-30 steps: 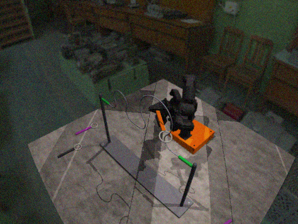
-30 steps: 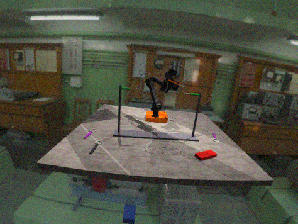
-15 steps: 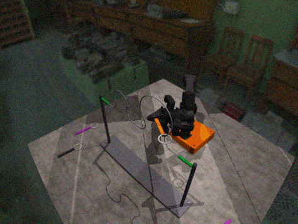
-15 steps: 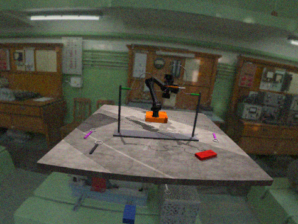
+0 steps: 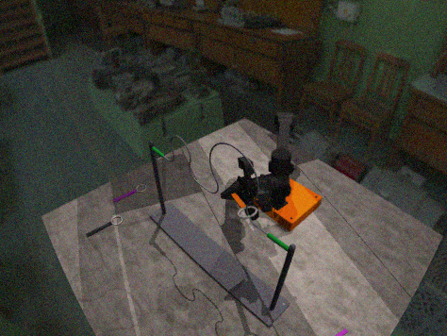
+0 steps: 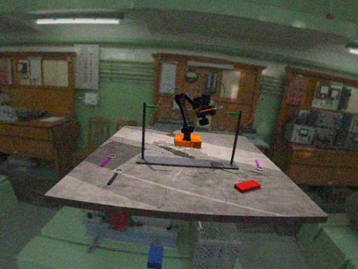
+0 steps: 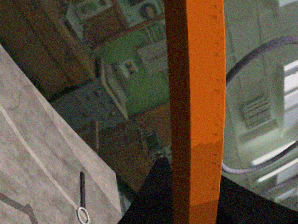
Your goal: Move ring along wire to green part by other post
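The ring (image 5: 247, 212) (image 6: 219, 108) is around the thin grey wire (image 5: 210, 162), a little inboard of the green part (image 5: 278, 241) (image 6: 233, 113) by the right post (image 5: 283, 278) (image 6: 236, 140). Whether it touches the wire cannot be told. My gripper (image 6: 206, 111) (image 7: 172, 167) is shut on the orange handle (image 5: 239, 200) (image 7: 205, 100), which lies nearly level in the exterior view. The other green part (image 5: 158, 152) (image 6: 152, 106) is by the left post (image 5: 157, 179) (image 6: 143, 132). The wrist view shows grey wire or ring curves right of the handle; which is which is unclear.
The wire's tall loops rise close to my arm. A grey base plate (image 5: 198, 245) (image 6: 177, 162) joins the posts. A purple-handled ring (image 5: 124, 195) (image 6: 106, 161) and a black-handled ring (image 5: 99, 229) (image 6: 112, 178) lie left; a red block (image 6: 247, 186) lies front right.
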